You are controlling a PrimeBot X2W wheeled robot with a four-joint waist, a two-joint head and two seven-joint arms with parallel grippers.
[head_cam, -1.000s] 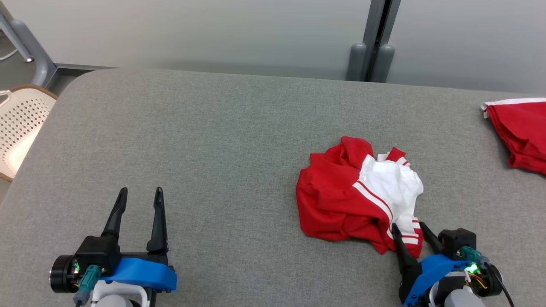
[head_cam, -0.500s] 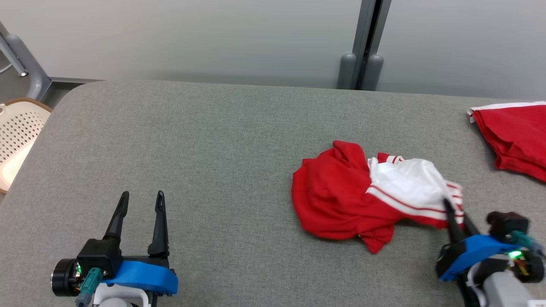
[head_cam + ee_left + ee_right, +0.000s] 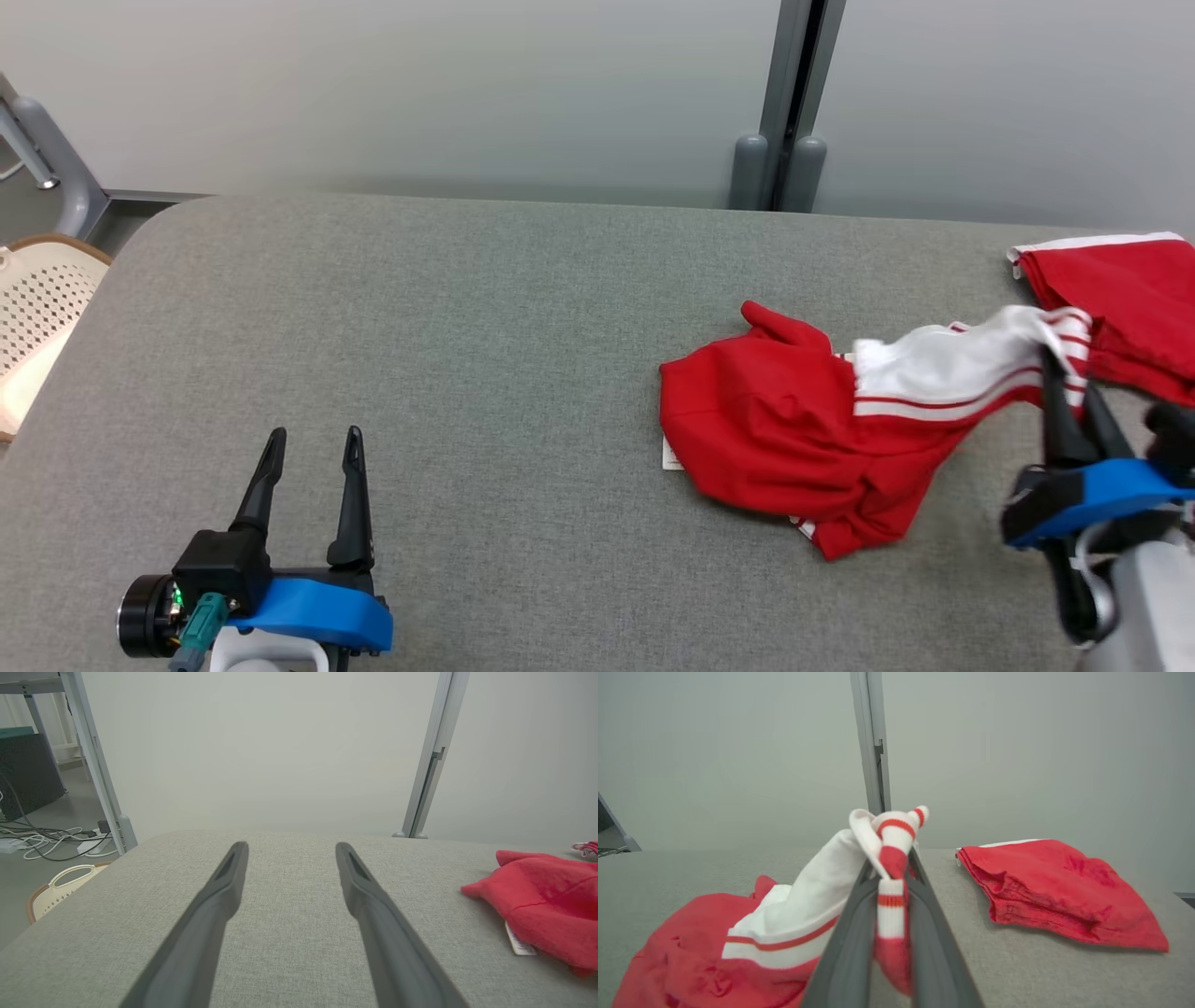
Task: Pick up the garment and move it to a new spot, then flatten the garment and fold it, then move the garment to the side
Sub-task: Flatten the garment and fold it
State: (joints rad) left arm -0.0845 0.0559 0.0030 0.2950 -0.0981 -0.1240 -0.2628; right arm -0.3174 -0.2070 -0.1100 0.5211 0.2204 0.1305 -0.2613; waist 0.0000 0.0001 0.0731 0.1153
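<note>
Garment (image 3: 775,429) shows white tag (image 3: 668,455), unreadable

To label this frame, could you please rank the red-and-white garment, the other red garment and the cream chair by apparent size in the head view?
1. The red-and-white garment, clearly largest.
2. The other red garment, cut off by the frame edge.
3. The cream chair, also cropped; close to the second, so their order is unsure.

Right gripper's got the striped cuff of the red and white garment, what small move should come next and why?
Probably lift the striped cuff a little higher and draw it leftward. The right gripper is shut on it, yet most of the garment lies on the table, and another red garment sits close on its right.
</note>
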